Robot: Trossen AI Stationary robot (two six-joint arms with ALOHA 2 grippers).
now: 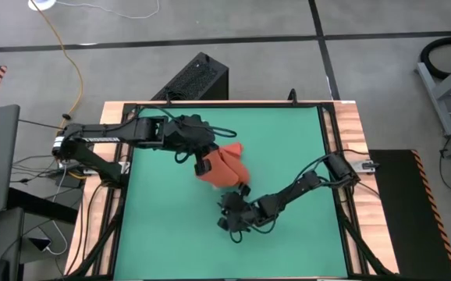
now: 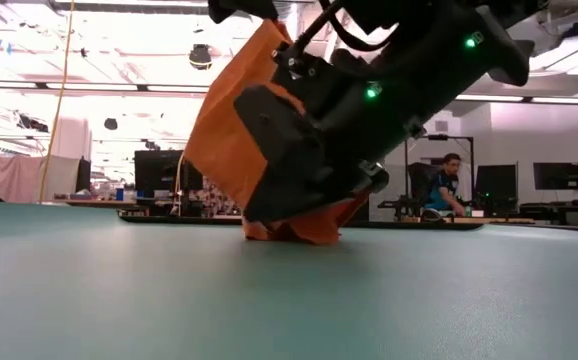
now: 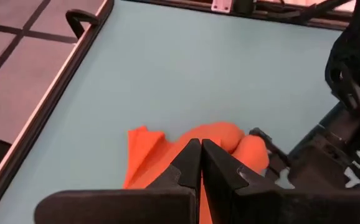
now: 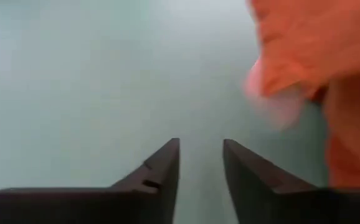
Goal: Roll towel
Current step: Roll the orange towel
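The orange-red towel (image 1: 225,166) is bunched near the middle of the green mat (image 1: 288,140). In the low view it (image 2: 234,120) rises steeply from a crumpled lower end on the mat (image 2: 299,230). My left gripper (image 1: 203,164) is shut on its raised part, seen from its own wrist (image 3: 200,152). My right gripper (image 1: 227,217) is open and empty just on the near side of the towel, low over the mat. In its own wrist view (image 4: 200,152) the towel (image 4: 311,56) lies beside and beyond the fingers, not between them. My left gripper pinches a raised part of the towel (image 3: 191,138) between its two shut fingers, coming from above and from the table's left. One layer or several, I cannot tell. The towel hangs slack below the fingers (image 2: 259,45), and its crumpled lower end (image 2: 294,232) rests on the mat.
A black frame rail (image 1: 331,133) runs around the mat, with wooden table edge outside it. Free mat lies to the right and near side. My right arm's body (image 2: 369,110) stands close against the towel. A person sits far behind the table (image 2: 449,180).
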